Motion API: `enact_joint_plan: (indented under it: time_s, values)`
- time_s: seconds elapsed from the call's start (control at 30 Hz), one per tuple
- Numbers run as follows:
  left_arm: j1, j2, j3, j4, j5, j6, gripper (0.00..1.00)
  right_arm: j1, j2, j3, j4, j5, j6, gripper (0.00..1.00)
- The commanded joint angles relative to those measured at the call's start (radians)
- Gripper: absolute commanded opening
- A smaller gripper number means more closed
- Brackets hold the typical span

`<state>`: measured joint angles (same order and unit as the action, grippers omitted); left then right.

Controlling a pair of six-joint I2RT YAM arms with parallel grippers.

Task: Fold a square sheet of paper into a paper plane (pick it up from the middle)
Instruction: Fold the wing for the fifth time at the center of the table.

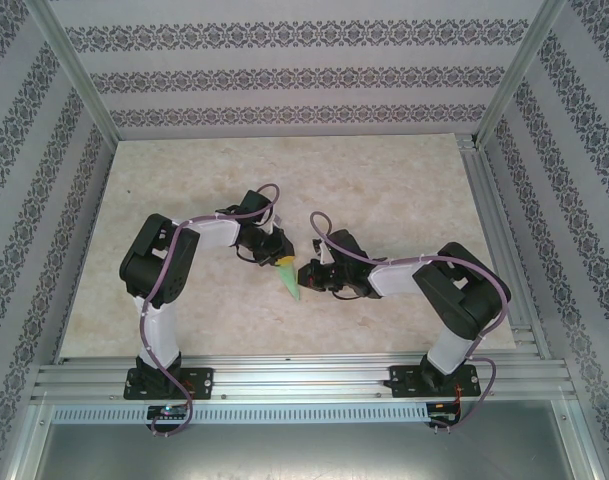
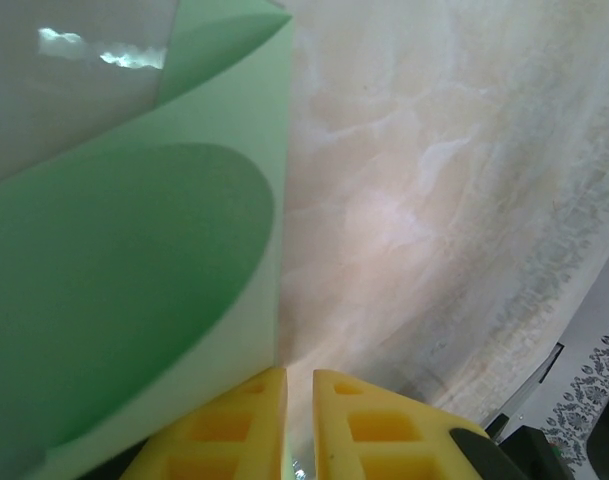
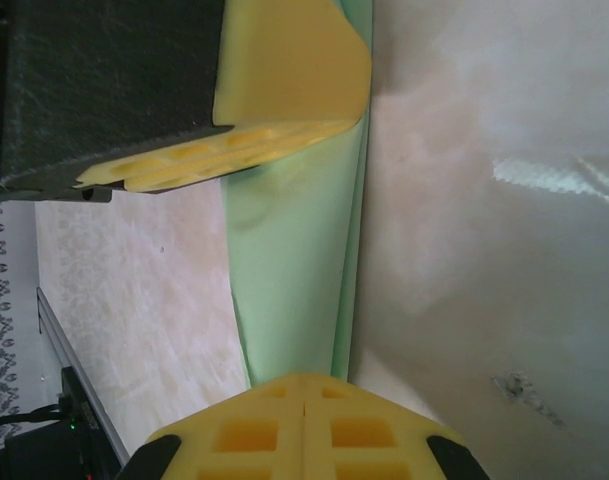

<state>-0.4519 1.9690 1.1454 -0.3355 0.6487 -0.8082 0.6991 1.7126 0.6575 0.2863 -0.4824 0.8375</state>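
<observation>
- The paper plane (image 1: 288, 279) hangs just above the middle of the worktop (image 1: 384, 190), between the two pincers.
- Seen from above, its long axis runs slantwise, with the narrow point towards the arm bases and slightly right, and the wider end away from them.
- The left pincer (image 1: 277, 256) is closing on the wider end, with one yellow pad (image 3: 284, 90) flat on the paper.
- The right pincer (image 1: 309, 272) is clenched, its fingertips meeting the plane's folded edge; whether paper is pinched, I cannot tell.
</observation>
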Motion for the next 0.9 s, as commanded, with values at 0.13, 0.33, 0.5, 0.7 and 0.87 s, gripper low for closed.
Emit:
enact_joint_plan:
  time_s: [0.13,0.33,0.5,0.7,0.87]
  values:
    - [0.026,-0.056,-0.038,0.004,0.003,0.032,0.16,0.01,-0.029,0.01,0.008,0.012,0.0,0.09]
    - [0.038,-0.056,-0.054,0.029,0.023,0.029,0.15,0.013,-0.05,-0.01,0.038,-0.017,0.01,0.05]
    - [0.041,-0.053,-0.062,0.046,0.04,0.026,0.15,0.023,0.007,-0.005,0.117,-0.045,0.055,0.04]
    - [0.048,-0.053,-0.076,0.054,0.043,0.022,0.15,0.035,0.075,0.005,0.185,-0.06,0.086,0.03]
    - [0.053,-0.055,-0.081,0.056,0.044,0.023,0.15,0.044,0.097,0.017,0.209,-0.076,0.094,0.03]
